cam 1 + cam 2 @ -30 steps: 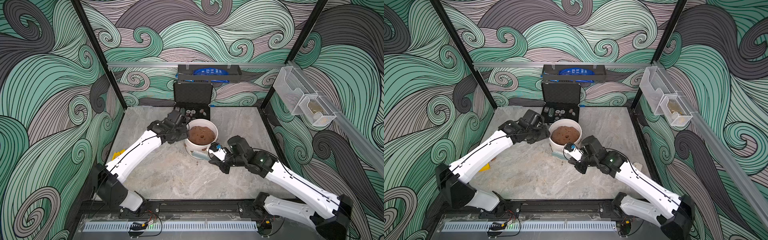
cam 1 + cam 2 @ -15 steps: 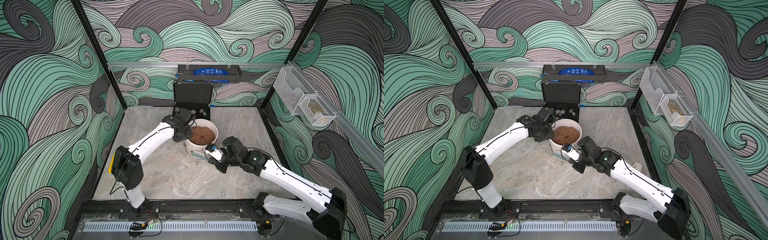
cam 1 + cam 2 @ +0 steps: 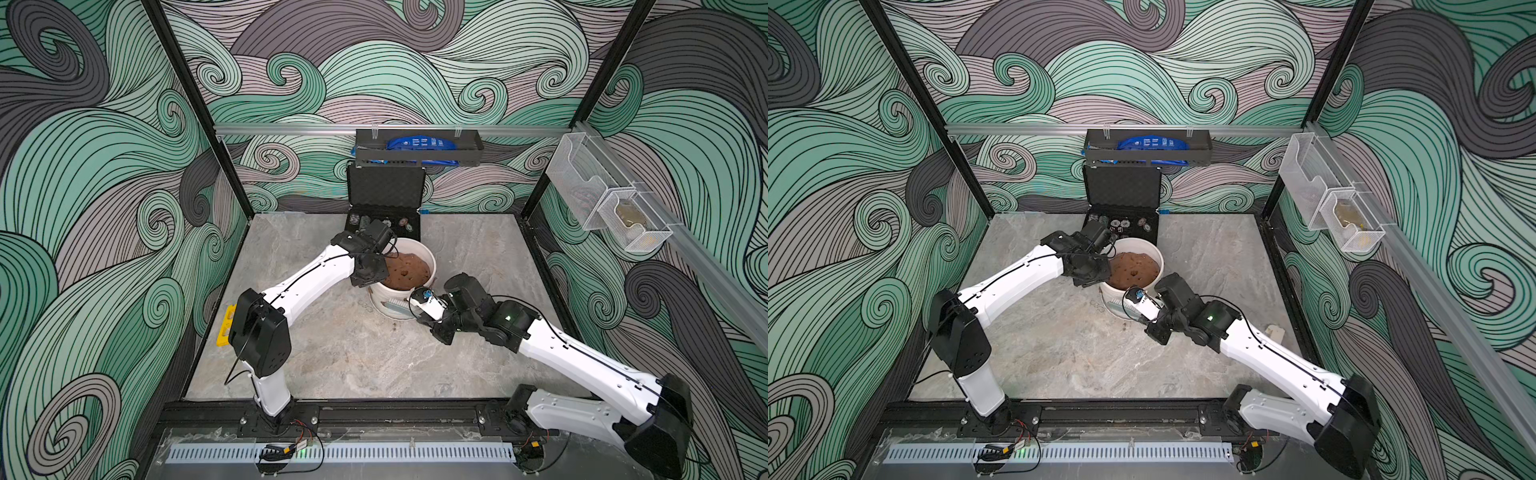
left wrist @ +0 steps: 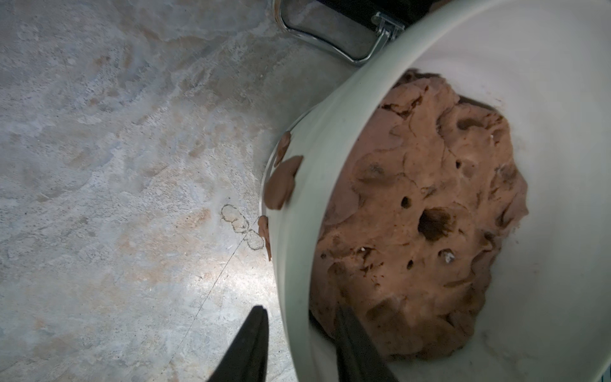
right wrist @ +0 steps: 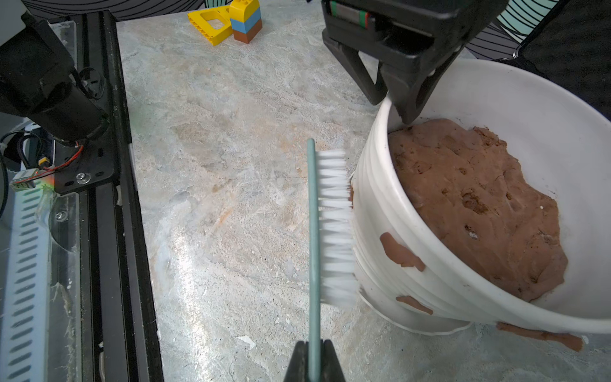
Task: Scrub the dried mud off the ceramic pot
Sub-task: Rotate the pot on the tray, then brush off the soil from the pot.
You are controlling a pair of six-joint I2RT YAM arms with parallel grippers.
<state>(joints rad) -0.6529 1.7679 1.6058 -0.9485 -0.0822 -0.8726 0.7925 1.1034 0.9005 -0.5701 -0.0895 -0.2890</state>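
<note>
Clinging to the outer ribbed wall of the pot (image 5: pixel 373 205), the dried mud (image 5: pixel 401 253) shows as several reddish-brown patches under the rim, with one more smear down at the foot. The pot stands upright near the middle of the table (image 3: pixel 353 353), full of brown soil (image 5: pixel 479 205), just in front of an open black case (image 3: pixel 384 191).

The brush (image 5: pixel 334 225) is laid with its long axis along the wall, white bristles facing the pot and touching the ribs. The nearest patch lies just beside the bristles, a little further round the curve, toward the end of the brush where it is held. So the stroke probably has to slide along the brush's own length, round the wall, rather than push in harder.

The right claw (image 5: pixel 314 350) is clamped tight on the thin green back of the brush. The left claw (image 5: pixel 391 106) sits astride the left rim, one finger inside and one outside; the jaws are part-way apart, and I cannot tell whether they pinch the rim.
</note>
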